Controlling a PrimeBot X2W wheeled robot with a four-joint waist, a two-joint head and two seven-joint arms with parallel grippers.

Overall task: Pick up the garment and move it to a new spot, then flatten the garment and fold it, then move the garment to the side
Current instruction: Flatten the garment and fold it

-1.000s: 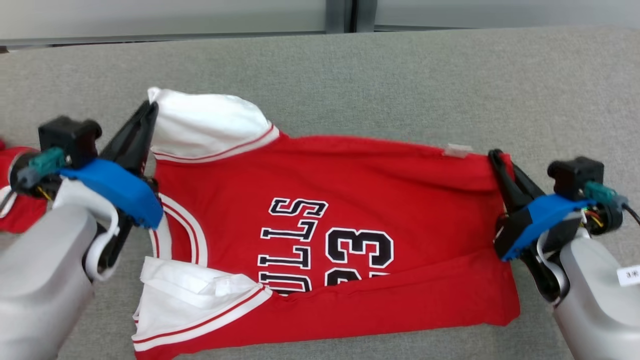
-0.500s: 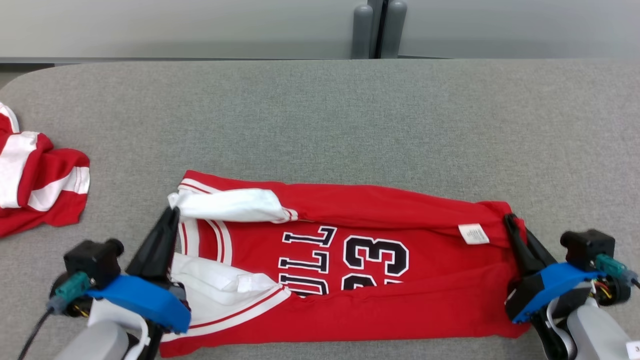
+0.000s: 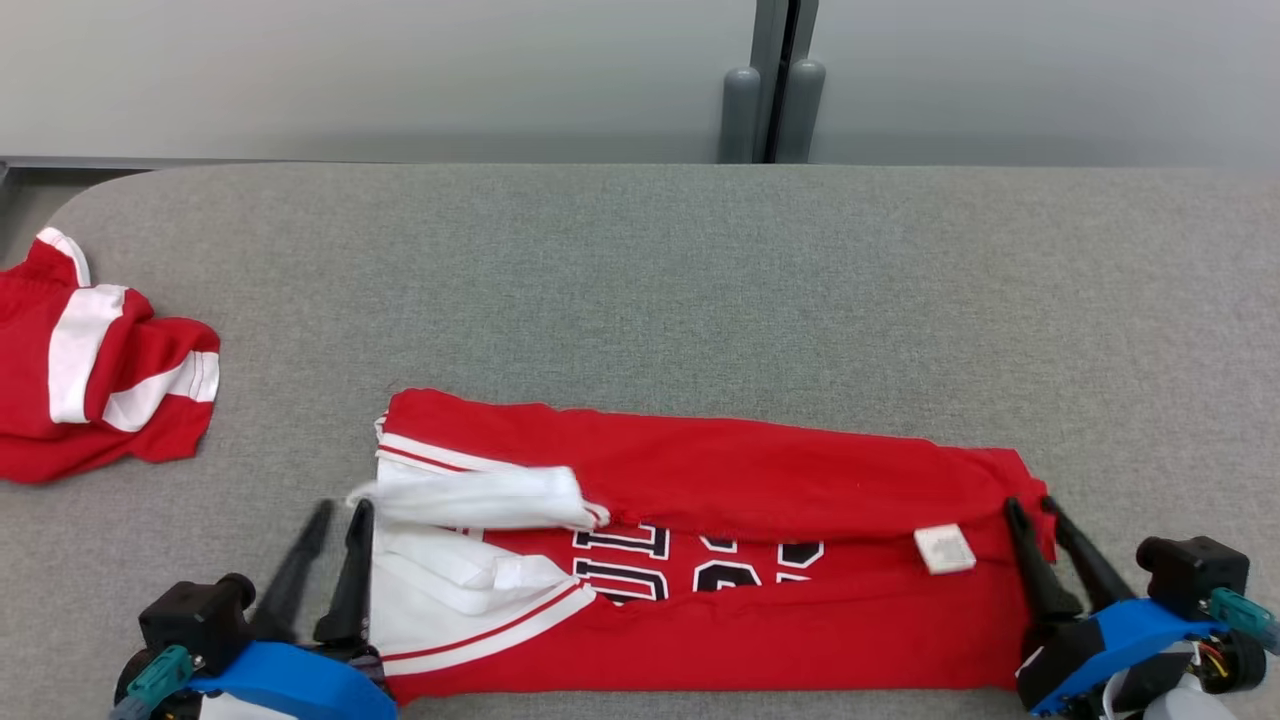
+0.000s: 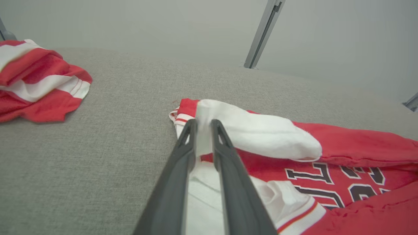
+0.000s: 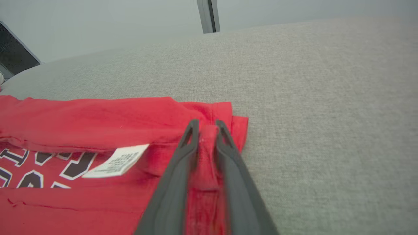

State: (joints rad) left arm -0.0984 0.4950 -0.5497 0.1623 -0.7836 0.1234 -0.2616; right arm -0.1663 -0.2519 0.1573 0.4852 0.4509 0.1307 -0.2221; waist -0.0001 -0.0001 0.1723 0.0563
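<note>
- Left claw (image 3: 342,505) sits at the sleeve end of the shirt (image 3: 760,470) with its two fingers a little apart and grey table showing between them. In the left wrist view the white sleeve (image 4: 258,132) lies at the fingertips, loose rather than pinched as far as I can judge.
- Right claw (image 3: 1030,503) sits at the opposite, hem end, fingers also slightly parted. In the right wrist view a ridge of red cloth runs up between them; it looks slack, though a light hold cannot be ruled out.
- The shirt lies stretched out sideways near the front edge of the table (image 3: 640,280), between the two claws.
- Its far long edge is turned over toward the robot and covers the top of the black lettering. Its near long edge is turned up the other way, so only a strip of lettering shows between them.
- A small white label (image 3: 944,549) lies on the red cloth near the right claw.
- My reading: pick-up, shift and flattening look done, and both lengthwise folds are in.
- Left to do, I judge: tidy the white sleeve that pokes out, fold the long band across its length, then move the bundle aside.
- A second red and white garment (image 3: 90,390) lies crumpled at the table's far left, well apart.
</note>
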